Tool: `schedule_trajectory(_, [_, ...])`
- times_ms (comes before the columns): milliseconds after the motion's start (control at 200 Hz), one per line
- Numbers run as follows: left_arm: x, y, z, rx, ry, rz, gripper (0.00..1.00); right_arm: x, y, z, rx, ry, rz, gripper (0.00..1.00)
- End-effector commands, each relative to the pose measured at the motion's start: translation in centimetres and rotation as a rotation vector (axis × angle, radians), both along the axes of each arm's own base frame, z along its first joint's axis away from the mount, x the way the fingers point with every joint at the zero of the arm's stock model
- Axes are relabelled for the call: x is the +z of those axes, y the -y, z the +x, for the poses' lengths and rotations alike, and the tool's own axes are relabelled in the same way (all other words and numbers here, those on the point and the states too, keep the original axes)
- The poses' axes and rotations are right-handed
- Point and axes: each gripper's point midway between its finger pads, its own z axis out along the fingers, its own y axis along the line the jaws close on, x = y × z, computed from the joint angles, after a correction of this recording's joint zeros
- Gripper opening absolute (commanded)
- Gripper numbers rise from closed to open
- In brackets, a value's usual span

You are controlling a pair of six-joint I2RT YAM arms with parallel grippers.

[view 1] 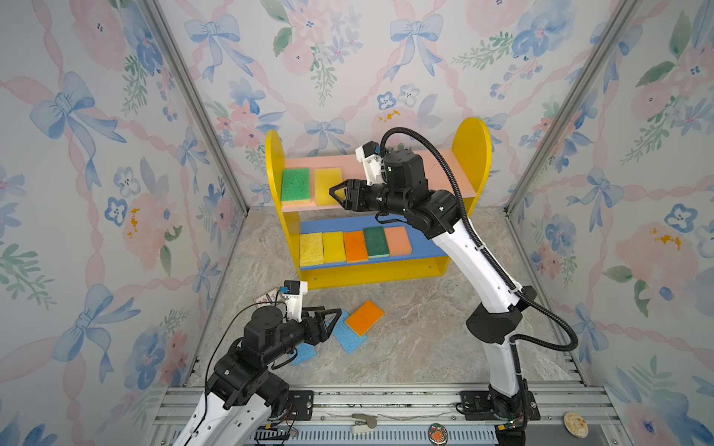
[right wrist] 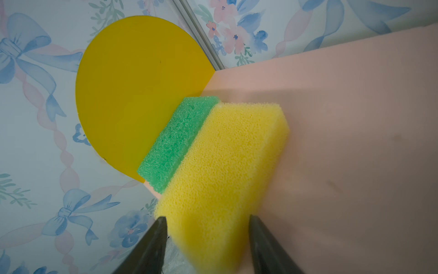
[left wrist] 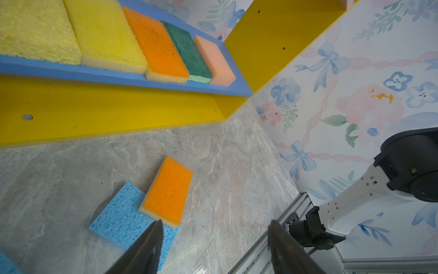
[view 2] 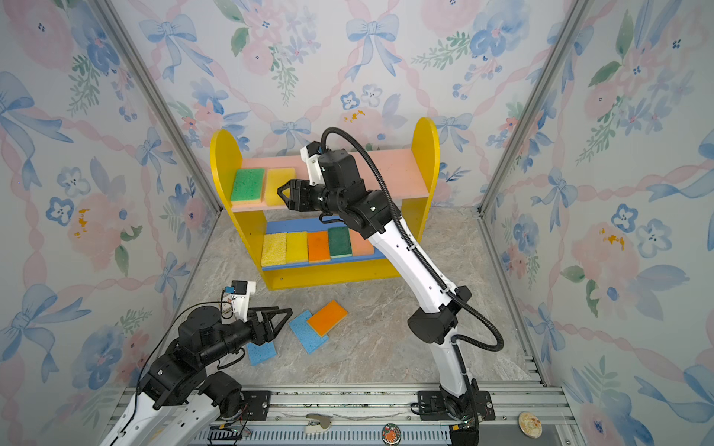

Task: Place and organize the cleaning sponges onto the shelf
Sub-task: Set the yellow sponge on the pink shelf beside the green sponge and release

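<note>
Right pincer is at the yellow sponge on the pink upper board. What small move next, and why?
Probably move the right pincer a little left, to bring the yellow sponge up against the green one. The yellow sponge already lies flat on the pink upper board, a small gap away from the green sponge, with a finger either side of its near end; whether they pinch it I cannot tell.

Floral bow wallpaper (view 1: 347, 58) encloses a marbled tabletop (view 1: 417, 347), which a metal rail (view 1: 386, 401) fronts.
</note>
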Motion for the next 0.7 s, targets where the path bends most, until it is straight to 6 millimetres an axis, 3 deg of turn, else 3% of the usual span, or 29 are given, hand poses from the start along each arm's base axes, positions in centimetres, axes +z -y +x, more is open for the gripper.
schedule_trajectory(0, [0.2,-0.2,-0.4,-0.012,0.016,0.015,0.72,-3.9,-1.5,1.0,0.005,-0.082,-0.04,0.55])
schedule_trajectory(395, [0.5,-0.4,-0.7,-0.012,0.022,0.023,0.73,-4.8,-2.1,1.9,-0.001,-0.107,-0.021,0.54])
schedule_trajectory(695, [0.8,-0.5,-0.5,-0.001,0.025,0.022,0.74,-3.8,1.0,2.0,-0.069,-0.068,-0.071,0.75])
